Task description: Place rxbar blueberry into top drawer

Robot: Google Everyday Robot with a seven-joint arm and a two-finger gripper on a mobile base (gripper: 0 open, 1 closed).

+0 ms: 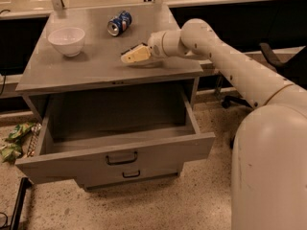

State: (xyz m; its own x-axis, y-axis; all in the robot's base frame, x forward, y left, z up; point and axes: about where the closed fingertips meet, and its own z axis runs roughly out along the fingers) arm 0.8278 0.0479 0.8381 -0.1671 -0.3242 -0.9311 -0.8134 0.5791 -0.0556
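On the grey cabinet top (81, 68), the gripper (134, 55) sits low against the surface at the end of the arm reaching in from the right. The rxbar blueberry (126, 51) shows only as a thin dark sliver at the gripper's far-left edge, touching it or tucked beneath it, with most of the wrapper hidden. Whether the gripper is apart or clamped on the bar cannot be told from this 1 view. Beyond the gripper, further back on the top, a blue soda can (119, 23) lies on its side, and well to the gripper's left stands a white bowl (66, 40). Below and in front of the gripper the top drawer (72, 163) stands pulled out, with the lower drawer (130, 174) shut beneath it. The bar is probably light and flat, a slick wrapper over a firm but slightly bendable core, so it is likely to skate on the smooth top rather than lift. A hold across its 2 long edges near the middle seems best, taken close to the surface. A grip near 1 end could let it pivot or slip free on the way to the drawer.
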